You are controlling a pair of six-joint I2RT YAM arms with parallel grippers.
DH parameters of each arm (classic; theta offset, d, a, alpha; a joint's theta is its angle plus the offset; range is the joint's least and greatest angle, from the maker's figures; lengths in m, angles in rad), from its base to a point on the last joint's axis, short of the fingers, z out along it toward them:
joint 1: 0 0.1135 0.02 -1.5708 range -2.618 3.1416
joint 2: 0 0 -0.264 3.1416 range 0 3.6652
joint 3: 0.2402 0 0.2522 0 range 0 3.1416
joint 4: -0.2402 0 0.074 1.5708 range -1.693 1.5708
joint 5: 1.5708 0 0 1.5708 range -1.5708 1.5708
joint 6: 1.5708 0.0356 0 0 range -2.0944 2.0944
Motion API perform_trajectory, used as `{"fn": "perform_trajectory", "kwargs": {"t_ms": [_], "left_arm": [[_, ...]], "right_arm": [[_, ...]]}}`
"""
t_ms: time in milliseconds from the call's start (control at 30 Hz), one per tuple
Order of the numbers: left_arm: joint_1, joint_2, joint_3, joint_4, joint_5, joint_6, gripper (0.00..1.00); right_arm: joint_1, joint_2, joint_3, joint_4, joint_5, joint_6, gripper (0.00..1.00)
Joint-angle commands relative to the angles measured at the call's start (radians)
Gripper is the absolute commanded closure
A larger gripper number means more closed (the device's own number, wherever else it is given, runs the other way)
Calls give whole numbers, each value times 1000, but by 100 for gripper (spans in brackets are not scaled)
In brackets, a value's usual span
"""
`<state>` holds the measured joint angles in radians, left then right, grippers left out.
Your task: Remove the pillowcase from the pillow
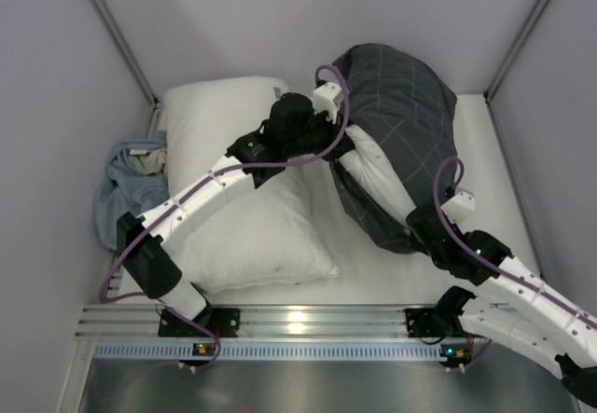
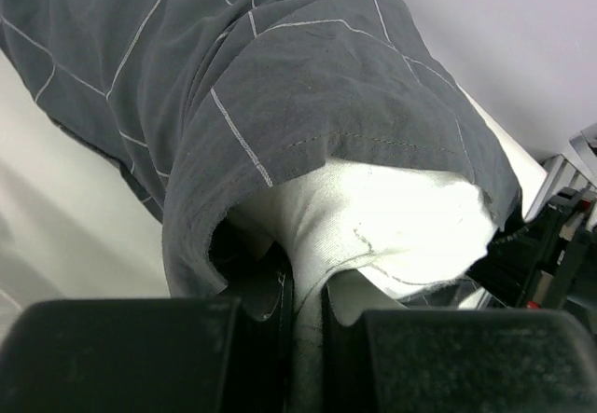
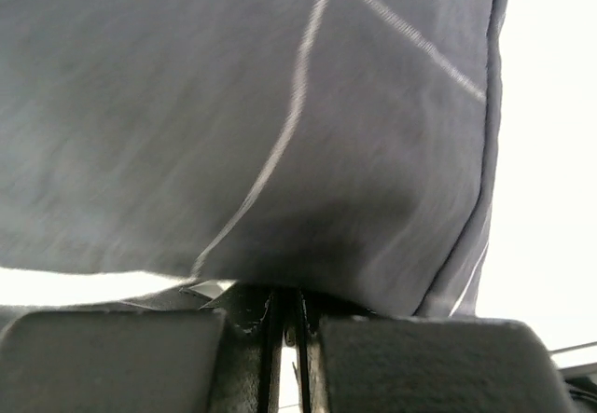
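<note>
The dark grey-blue checked pillowcase (image 1: 401,105) is bunched at the back right of the table, with the white pillow (image 1: 378,175) sticking out of its open near side. My left gripper (image 1: 343,144) is shut on the pillow's white fabric at that opening. In the left wrist view the pillow (image 2: 392,217) bulges out under the pillowcase hem (image 2: 280,77), and a fold of it is pinched in the left gripper (image 2: 308,338). My right gripper (image 1: 422,229) is shut on the pillowcase's near corner. The pillowcase (image 3: 280,105) fills the right wrist view above the right gripper (image 3: 291,338).
A second large white pillow (image 1: 242,208) lies on the left half of the table under my left arm. A light blue cloth (image 1: 121,189) is crumpled against the left wall. The metal rail (image 1: 298,324) runs along the near edge. Walls close in the back and sides.
</note>
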<state>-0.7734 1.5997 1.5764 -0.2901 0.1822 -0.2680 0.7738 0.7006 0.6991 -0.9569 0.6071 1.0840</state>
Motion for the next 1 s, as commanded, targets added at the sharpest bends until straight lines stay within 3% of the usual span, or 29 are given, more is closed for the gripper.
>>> {"fn": "perform_trajectory", "kwargs": {"t_ms": [0,100,533,967], "left_arm": [[62,-132,68,141,-35,-25,100],[86,-159,68,98,-50,-11,100],[382,-245,-1,-18,71,-53,100],[485,-343,-210,12,111,-86,100]], "right_arm": [[-8,27,2,-42,65,17,100],[-10,31,2,-40,88,19,100],[-142,20,-1,-32,108,-44,100],[-274,42,62,76,62,-191,100]]}}
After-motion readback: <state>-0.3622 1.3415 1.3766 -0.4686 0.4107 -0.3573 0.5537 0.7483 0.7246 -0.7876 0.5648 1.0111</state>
